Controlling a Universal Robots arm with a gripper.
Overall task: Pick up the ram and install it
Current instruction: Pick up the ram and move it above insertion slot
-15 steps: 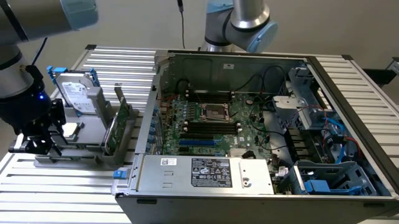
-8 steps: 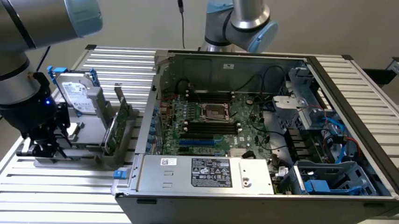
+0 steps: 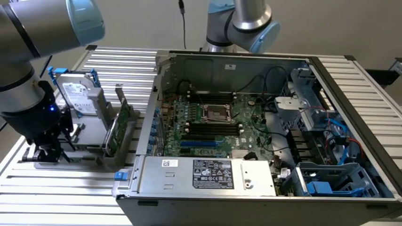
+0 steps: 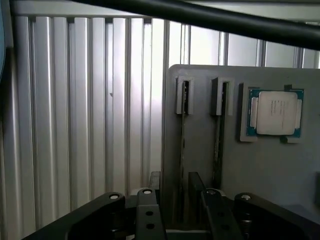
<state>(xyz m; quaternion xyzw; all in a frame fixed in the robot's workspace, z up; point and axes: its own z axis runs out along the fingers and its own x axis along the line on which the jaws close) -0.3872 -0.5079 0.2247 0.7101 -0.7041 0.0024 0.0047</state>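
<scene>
Listing item one, the claw: state?
— My claw [image 4: 182, 217]: fingers [image 4: 148, 212] apart, clamped on nothing, low over the grey fixture plate [image 4: 270, 170].

Item two, the ram: location?
— Ram [image 4: 183, 140]: on the plate, standing on edge in a narrow slot, seen edge-on as a thin dark strip. The strip runs between my fingers, one finger to each side. Contact: I cannot tell.

Item three, neighbours on the plate?
— Second slot [image 4: 218, 135], just beside the first and parallel to it, also with a thin dark edge in it. Processor chip [image 4: 275, 113], flat in a recess beyond that slot. Hard drive [image 3: 78, 96] and green expansion card [image 3: 119, 125], both upright.

Item four, surroundings?
— Slatted metal table [image 3: 63, 193] under everything. Open computer case [image 3: 251, 63] toward the exterior view's right, well apart from my claw [image 3: 47, 151]. Motherboard [image 3: 251, 134] exposed, long black slots [image 3: 213, 127] beside the processor socket [image 3: 217, 113].
</scene>
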